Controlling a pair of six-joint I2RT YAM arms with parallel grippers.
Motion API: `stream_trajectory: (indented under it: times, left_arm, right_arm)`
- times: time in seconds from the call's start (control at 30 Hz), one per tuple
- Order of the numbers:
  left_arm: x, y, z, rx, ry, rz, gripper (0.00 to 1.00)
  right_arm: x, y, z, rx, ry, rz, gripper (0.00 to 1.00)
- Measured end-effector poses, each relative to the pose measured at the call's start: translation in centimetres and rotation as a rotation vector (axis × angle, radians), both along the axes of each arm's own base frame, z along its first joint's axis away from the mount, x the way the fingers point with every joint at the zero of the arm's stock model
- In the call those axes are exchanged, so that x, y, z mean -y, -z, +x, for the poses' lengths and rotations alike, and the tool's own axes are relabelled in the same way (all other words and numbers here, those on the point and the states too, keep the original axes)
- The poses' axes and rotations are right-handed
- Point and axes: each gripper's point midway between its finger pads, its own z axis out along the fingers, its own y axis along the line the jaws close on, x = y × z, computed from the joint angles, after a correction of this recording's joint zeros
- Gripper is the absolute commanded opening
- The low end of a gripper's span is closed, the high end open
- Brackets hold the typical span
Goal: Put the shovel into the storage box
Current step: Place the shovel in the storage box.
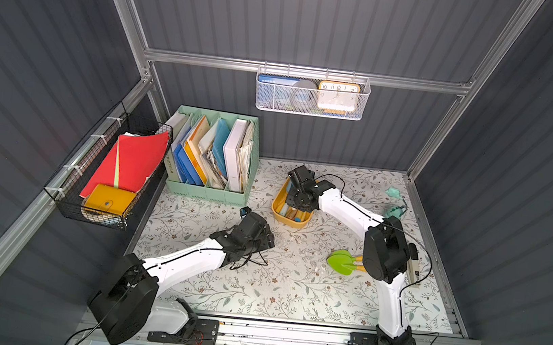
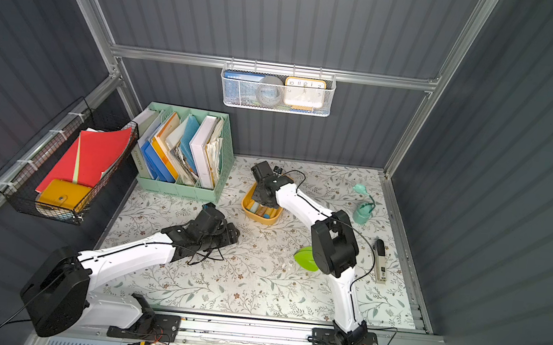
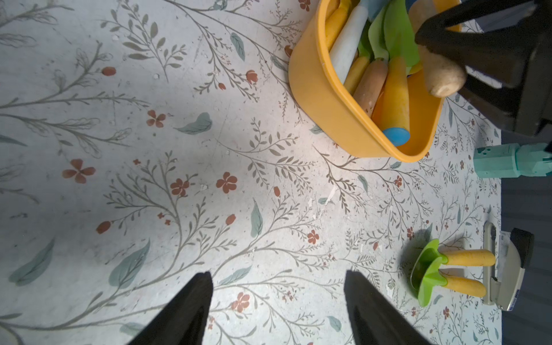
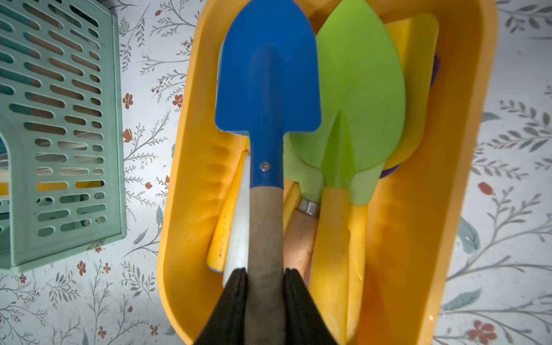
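Right wrist view: the right pincer (image 4: 265, 272) is clenched on the wooden handle of the blue shovel (image 4: 267, 74). The blade lies lengthwise over the storage box (image 4: 433, 209), above a green shovel (image 4: 358, 89) and several yellow handles inside. Whether the blade rests on that pile or hangs just over it I cannot tell.

By my reading this is the placing step: the shovel is within the box's outline but not let go. The next move calls for a short lowering until it settles, then parting the jaws and lifting straight up so the handle is not dragged out over the near rim.

The left pincer (image 3: 277, 279) is released and empty, over bare worktop (image 1: 290, 288), left of the box and nearer. Two more green shovels (image 1: 341, 263) lie on the right, by the right arm's elbow.

The worktop has a floral-print cover. A mint file organizer (image 1: 212, 159) stands at its far left, with the box just right of it. Dark ribbed walls close in the room. A white mesh basket (image 1: 312, 94) hangs on the far wall and a black wire basket (image 1: 108, 175) on the left wall.
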Motion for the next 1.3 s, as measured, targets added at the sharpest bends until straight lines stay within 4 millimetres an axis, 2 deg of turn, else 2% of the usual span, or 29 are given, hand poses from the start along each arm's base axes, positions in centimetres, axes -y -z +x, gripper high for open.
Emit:
stream_trajectory:
  times: [0.2, 0.27, 0.37, 0.47, 0.63, 0.73, 0.9, 1.0, 1.1, 1.17, 1.3]
  left_arm:
    - [0.1, -0.1, 0.2, 0.002, 0.002, -0.001, 0.76]
    - [0.1, -0.2, 0.4, 0.002, 0.002, -0.001, 0.76]
    - [0.3, -0.1, 0.6, -0.001, 0.005, 0.003, 0.76]
    - [0.5, -0.1, 1.0, -0.001, 0.006, 0.005, 0.76]
    - [0.8, -1.0, 2.0, 0.019, 0.014, 0.001, 0.76]
    - [1.2, -2.0, 2.8, 0.039, 0.018, -0.004, 0.76]
    - [1.7, -3.1, 4.6, 0.064, 0.023, -0.001, 0.74]
    - [1.9, -3.2, 6.0, 0.067, 0.027, 0.012, 0.74]
    - [2.2, -3.3, 7.9, 0.073, 0.029, 0.025, 0.74]
    - [2.3, -3.3, 9.3, 0.076, 0.027, 0.036, 0.74]
    - [2.1, -2.6, 12.6, 0.075, 0.020, 0.057, 0.74]
  right_arm:
    - [-0.7, 1.4, 0.2, -0.029, -0.011, 0.016, 0.19]
    - [-0.8, 1.6, 0.2, -0.036, -0.015, 0.019, 0.24]
    - [-1.0, 1.6, 0.2, -0.041, -0.020, 0.026, 0.36]
    - [-1.2, 1.5, 0.1, -0.044, -0.028, 0.032, 0.43]
    - [-1.0, 0.8, -0.4, -0.045, -0.048, 0.031, 0.45]
    - [-0.3, -0.9, -1.4, -0.029, -0.056, 0.039, 0.45]
    - [1.2, -4.8, -3.5, 0.030, -0.071, 0.071, 0.45]
    - [2.2, -5.8, -5.1, 0.050, -0.080, 0.082, 0.45]
    - [3.4, -5.2, -7.1, 0.038, -0.088, 0.082, 0.46]
    - [4.3, -4.3, -8.5, 0.019, -0.091, 0.074, 0.50]
    - [6.6, -2.1, -11.6, -0.026, -0.092, 0.046, 0.51]
